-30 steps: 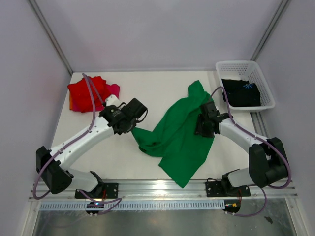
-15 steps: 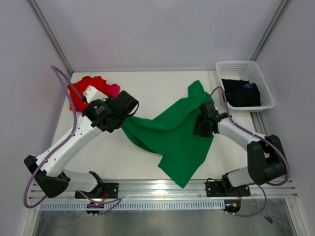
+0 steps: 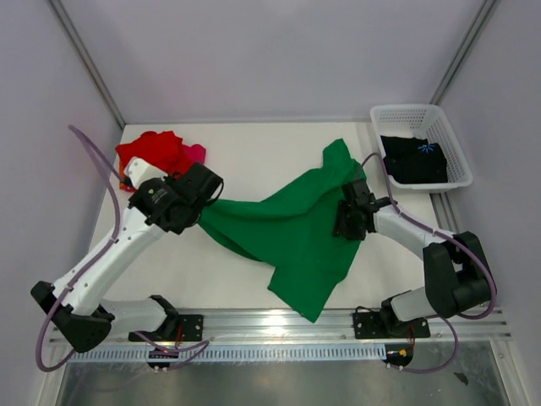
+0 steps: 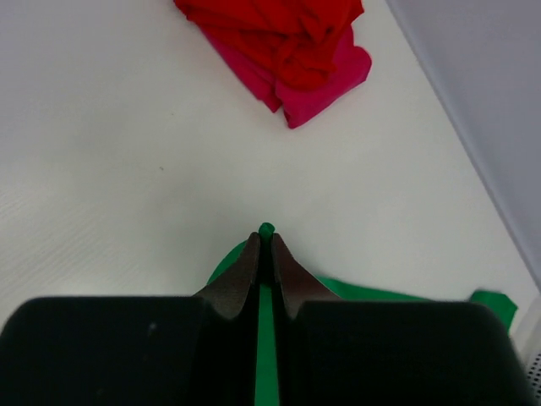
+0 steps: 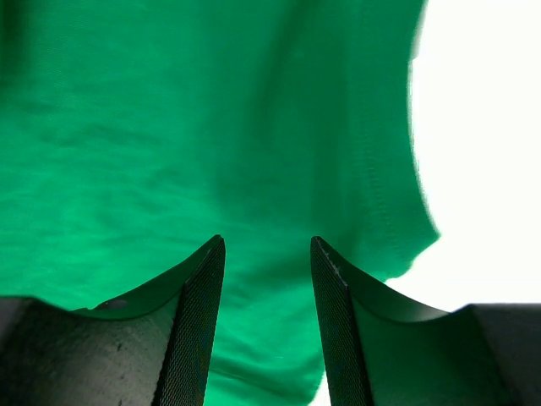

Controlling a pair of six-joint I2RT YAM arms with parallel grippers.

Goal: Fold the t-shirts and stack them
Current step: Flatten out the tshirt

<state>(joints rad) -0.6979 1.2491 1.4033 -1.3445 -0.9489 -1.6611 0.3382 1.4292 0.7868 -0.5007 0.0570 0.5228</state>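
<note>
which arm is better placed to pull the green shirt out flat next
Left, most likely. The left pincer is shut on an edge of the green shirt, so it could pull straight away. The right pincer is open over the cloth, gripping nothing, and would have to grasp first.

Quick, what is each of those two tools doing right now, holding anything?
Left tool: closed, pinching an edge of the green t-shirt.
Right tool: open over the same shirt, gripping nothing.
</note>
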